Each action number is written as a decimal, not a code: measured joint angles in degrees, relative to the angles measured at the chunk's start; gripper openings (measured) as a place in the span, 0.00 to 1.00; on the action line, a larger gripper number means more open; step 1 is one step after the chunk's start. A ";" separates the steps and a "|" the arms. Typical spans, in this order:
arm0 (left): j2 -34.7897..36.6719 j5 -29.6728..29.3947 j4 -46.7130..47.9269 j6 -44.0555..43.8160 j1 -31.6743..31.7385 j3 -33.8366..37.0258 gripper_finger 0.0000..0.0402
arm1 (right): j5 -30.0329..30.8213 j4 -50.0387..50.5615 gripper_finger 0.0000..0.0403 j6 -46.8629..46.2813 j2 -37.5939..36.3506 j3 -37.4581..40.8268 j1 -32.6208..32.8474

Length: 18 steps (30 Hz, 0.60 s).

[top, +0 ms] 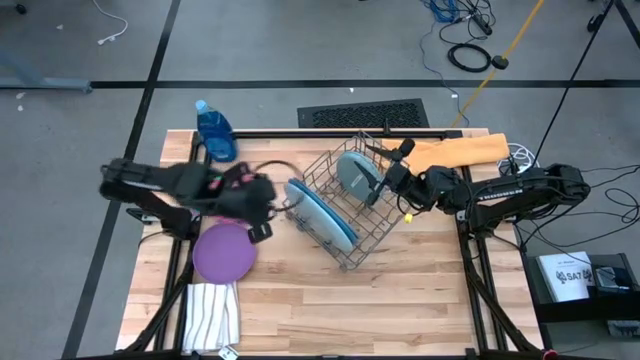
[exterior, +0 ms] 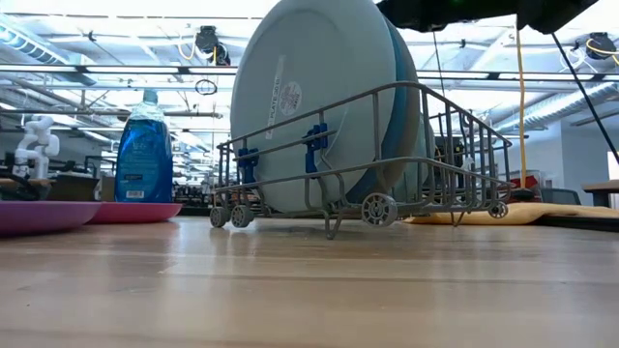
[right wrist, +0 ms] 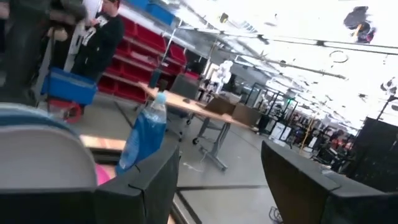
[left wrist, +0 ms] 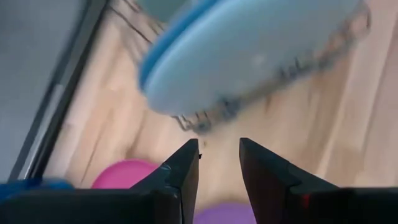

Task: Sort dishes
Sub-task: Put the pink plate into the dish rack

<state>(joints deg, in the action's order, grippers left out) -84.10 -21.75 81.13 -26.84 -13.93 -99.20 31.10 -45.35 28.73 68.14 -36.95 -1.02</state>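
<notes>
The wire dish rack point(top: 345, 205) stands mid-table. Large grey, light blue and dark blue plates point(top: 320, 215) stand on edge in it, and a pale teal plate point(top: 355, 172) stands at its far side. The purple plate point(top: 225, 250) lies flat on the table, and the magenta plate point(exterior: 135, 211) lies beside it, mostly hidden under my left arm in the high view. My left gripper point(top: 268, 205) is open and empty just left of the rack, above the purple plate's far edge. My right gripper point(top: 380, 188) is open and empty at the rack's right side, beside the pale teal plate.
A blue soap bottle point(top: 215, 130) stands at the far left. An orange cloth point(top: 460, 150) lies at the far right. A striped white cloth point(top: 212, 315) lies at the near left. Bare wood shows along the near half of the table point(top: 380, 310). A person point(right wrist: 99, 37) stands in the room.
</notes>
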 joint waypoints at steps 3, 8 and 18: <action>5.21 -10.12 -3.82 -11.46 -5.02 6.59 0.29 | -2.43 4.77 0.55 -2.05 -0.02 0.00 -0.02; 8.73 -14.64 -7.07 -27.25 -8.69 19.69 0.29 | -10.09 15.08 0.55 -4.07 0.00 0.00 0.00; 4.90 -9.36 -7.81 -34.33 -4.07 37.70 0.30 | -10.49 15.22 0.55 -4.33 -6.27 -0.02 1.78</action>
<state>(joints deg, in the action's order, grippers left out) -79.20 -31.11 73.32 -61.17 -17.99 -61.51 20.60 -30.13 24.40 61.87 -36.97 0.77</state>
